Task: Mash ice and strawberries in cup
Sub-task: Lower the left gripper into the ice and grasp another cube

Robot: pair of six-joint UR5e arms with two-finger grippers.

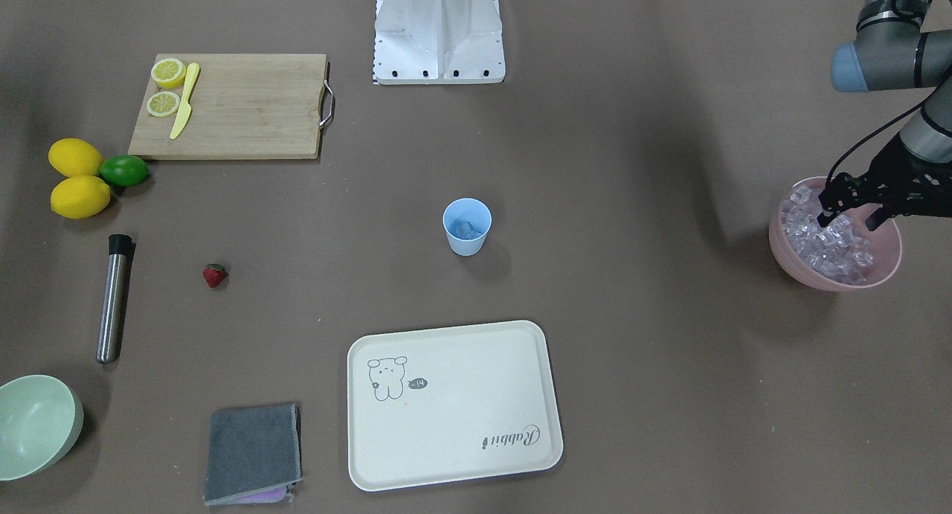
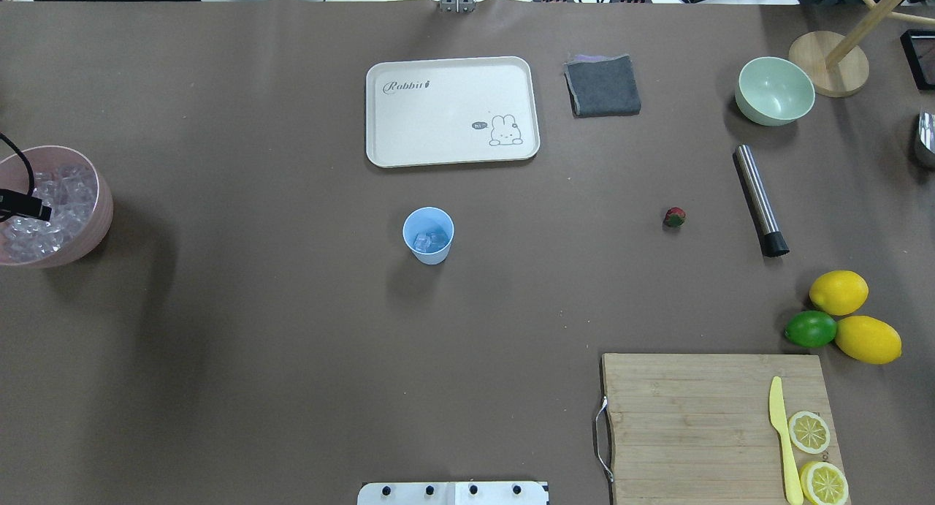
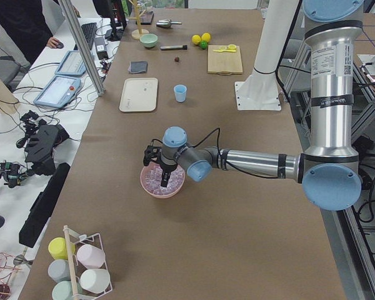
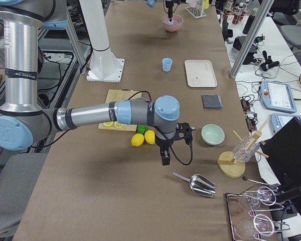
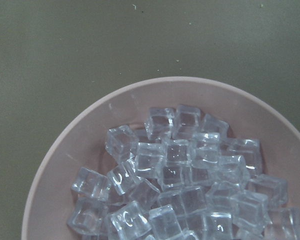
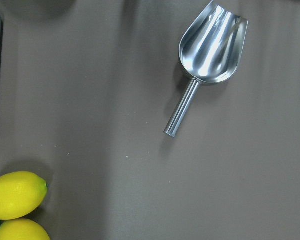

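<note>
The light-blue cup (image 1: 467,227) (image 2: 428,234) stands upright mid-table with a few cubes of ice (image 2: 429,240) inside. One small red strawberry (image 1: 215,275) (image 2: 674,216) lies on the table, well apart from the cup. A pink bowl (image 1: 781,255) (image 5: 65,150) heaped with ice (image 1: 829,246) (image 5: 185,185) sits at the table's end. My left gripper (image 1: 850,218) hangs over that bowl, open, its fingertips above the top cubes. My right gripper (image 4: 165,158) shows only in the exterior right view, above the table beside the lemons; it is open.
A steel muddler (image 1: 114,298) lies near the strawberry. Lemons (image 1: 78,178), a lime (image 1: 124,170), a cutting board (image 1: 238,108) with a yellow knife, a cream tray (image 1: 454,402), a grey cloth (image 1: 253,453), a pale-green bowl (image 1: 33,425) and a metal scoop (image 6: 210,45) lie around.
</note>
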